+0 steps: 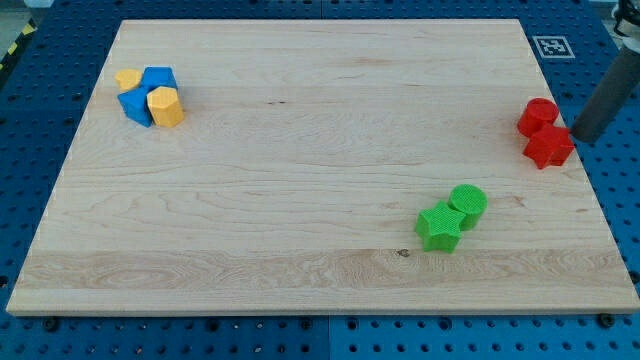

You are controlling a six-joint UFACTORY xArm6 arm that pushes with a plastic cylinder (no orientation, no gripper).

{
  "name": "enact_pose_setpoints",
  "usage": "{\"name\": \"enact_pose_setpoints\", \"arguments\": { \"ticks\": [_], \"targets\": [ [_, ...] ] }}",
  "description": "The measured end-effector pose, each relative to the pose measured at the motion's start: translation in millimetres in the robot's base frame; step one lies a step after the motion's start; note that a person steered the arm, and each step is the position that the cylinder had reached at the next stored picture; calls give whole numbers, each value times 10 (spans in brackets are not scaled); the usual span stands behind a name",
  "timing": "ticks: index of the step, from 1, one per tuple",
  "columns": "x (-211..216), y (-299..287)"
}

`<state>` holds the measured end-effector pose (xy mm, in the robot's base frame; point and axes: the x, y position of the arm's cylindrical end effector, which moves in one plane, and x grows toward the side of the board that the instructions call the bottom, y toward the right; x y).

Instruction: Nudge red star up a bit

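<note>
Red and faceted, the red star-shaped block (549, 147) lies close to the right edge of the pale wooden worktop (300, 200), a little above the middle of that edge. Touching it on its upper left is a red round block (537, 116), so the two make a tight pair; any push toward the view's top would, I judge, carry the round one along or shove it aside.

My tip (578, 138), the lower end of the straight dark rod, stands just beside the star on its right, at or just past the worktop's right edge, seemingly touching or nearly touching the block's flank. That is a side-on position, not the one an upward nudge calls for; I judge the tip would need to come round below the star first. This arm carries no jaws, only the rod, so nothing is held or clamped.

Further out, toward the bottom edge and right of centre, a green star-like block (439, 227) and a green round block (468, 202) touch each other. Well apart, near the top-left corner, two blue blocks (146, 93) and two yellow blocks (165, 106) huddle in one cluster, clear of the task.
</note>
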<state>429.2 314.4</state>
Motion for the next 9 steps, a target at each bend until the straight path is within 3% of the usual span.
{"name": "enact_pose_setpoints", "arguments": {
  "ticks": [2,3,9],
  "targets": [
    [733,1],
    [804,-24],
    [460,-334]
  ]
}}
